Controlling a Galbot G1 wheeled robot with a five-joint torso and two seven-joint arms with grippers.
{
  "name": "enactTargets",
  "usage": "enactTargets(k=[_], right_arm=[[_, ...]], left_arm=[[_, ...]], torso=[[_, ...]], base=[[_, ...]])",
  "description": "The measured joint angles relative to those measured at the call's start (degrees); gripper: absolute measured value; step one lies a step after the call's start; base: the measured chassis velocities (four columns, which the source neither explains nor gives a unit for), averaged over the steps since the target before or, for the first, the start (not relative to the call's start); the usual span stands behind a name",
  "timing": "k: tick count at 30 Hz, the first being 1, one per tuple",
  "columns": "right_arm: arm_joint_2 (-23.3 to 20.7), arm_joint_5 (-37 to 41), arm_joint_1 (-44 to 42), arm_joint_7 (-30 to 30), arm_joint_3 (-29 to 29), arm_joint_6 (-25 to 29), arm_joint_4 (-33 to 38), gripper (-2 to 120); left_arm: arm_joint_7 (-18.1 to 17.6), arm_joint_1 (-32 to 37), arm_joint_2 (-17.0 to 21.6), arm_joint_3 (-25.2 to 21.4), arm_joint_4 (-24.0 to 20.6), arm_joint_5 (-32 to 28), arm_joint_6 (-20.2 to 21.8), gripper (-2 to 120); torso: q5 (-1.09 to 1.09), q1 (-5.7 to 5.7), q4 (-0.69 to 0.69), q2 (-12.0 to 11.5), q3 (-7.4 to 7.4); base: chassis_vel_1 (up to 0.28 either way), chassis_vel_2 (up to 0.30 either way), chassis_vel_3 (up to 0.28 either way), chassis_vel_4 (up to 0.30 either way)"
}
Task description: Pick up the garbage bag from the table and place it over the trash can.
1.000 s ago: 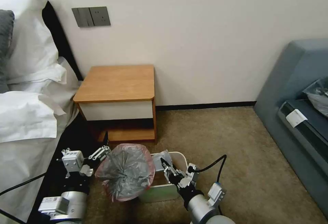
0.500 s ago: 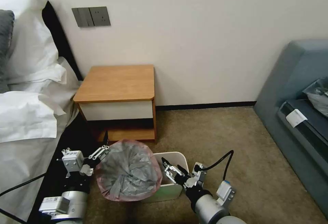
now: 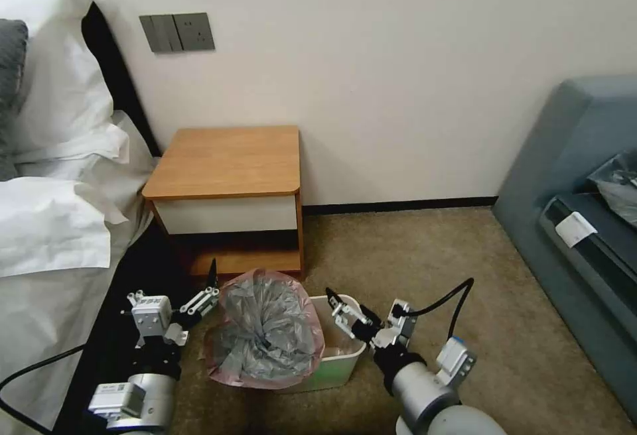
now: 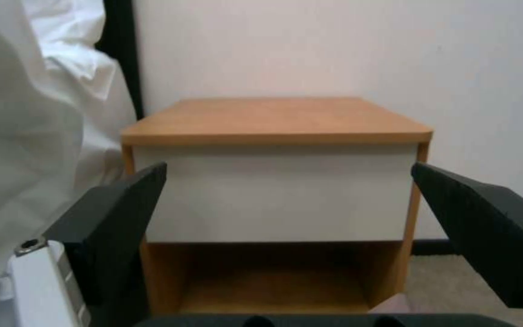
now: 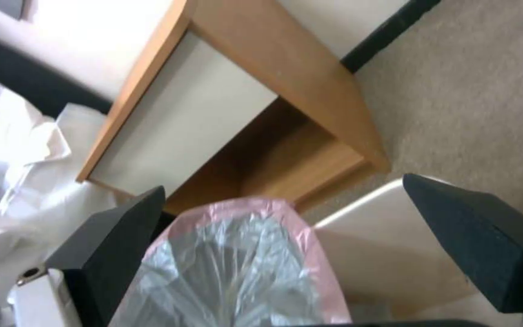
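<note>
- Since a second ago, the right gripper [image 3: 346, 312] has drawn back rightward off the garbage bag [image 3: 265, 332], jaws spread and empty.
- Bag's pink rim drapes over the trash can [image 3: 345, 352], covering its left end.
- Left gripper [image 3: 202, 292] hovers wide open beside the bag; its wrist view faces the table [image 4: 277, 118].
- Right wrist view shows the bag [image 5: 237, 268] between its fingers [image 5: 113, 245].

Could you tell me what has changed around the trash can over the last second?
The right gripper let go of the garbage bag and drew back to the right, open. The bag spread wider and slid to the right, draping over the trash can's left part. The left gripper, open beside the bag, edged to the right. The nightstand stayed put.
</note>
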Motion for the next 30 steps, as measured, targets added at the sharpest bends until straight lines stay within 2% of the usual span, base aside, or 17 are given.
enactTargets(k=[3,4,5,8,13,25,29,30], right_arm=[[0.5,0.4,0.0,-0.1,1.4,0.0,-0.4,100],[0.7,0.4,-0.3,-0.1,1.7,0.1,-0.5,100],[0.7,0.4,-0.3,-0.1,1.7,0.1,-0.5,100],[1.0,0.4,-0.6,-0.1,2.2,0.1,-0.6,100],[1.2,0.4,-0.8,-0.1,2.5,0.2,-0.8,100],[1.9,0.2,-1.5,-0.1,2.9,0.7,-0.9,100],[2.0,0.1,-1.5,-0.1,3.0,0.9,-1.0,100],[2.0,0.0,-1.5,-0.1,3.1,0.9,-1.2,100]], left_arm=[[0.5,-0.6,1.0,1.3,-1.6,1.2,1.4,100],[0.2,-1.0,2.1,3.8,-3.0,1.9,3.1,100],[0.2,-1.0,2.1,3.8,-3.0,1.9,3.1,100],[-0.5,-0.9,3.2,7.8,-5.5,2.0,6.8,100],[-1.1,-0.3,4.2,12.2,-5.8,2.5,9.0,100],[-2.0,-0.5,5.0,18.9,-0.4,1.5,11.2,100],[-3.4,-0.8,5.0,20.0,1.7,1.3,11.9,100],[-5.6,-0.8,5.0,19.8,2.2,1.6,12.6,100]], torso=[[0.0,0.0,0.0,0.0,0.0],[-0.01,0.0,0.0,0.0,0.0],[-0.01,0.0,0.0,0.0,0.0],[0.0,0.0,0.0,0.0,0.0],[0.0,0.0,0.0,0.0,0.0],[0.0,0.0,0.0,0.0,0.0],[0.0,0.0,0.0,0.0,0.0],[-0.01,0.0,0.0,0.0,0.0]], base=[[0.0,0.0,0.0,0.0],[0.0,0.0,0.0,0.0],[0.0,0.0,0.0,0.0],[0.0,0.0,0.0,0.0],[0.0,0.0,0.0,0.0],[0.0,0.0,0.0,0.0],[0.0,0.0,0.0,0.0],[0.0,0.0,0.0,0.0]])
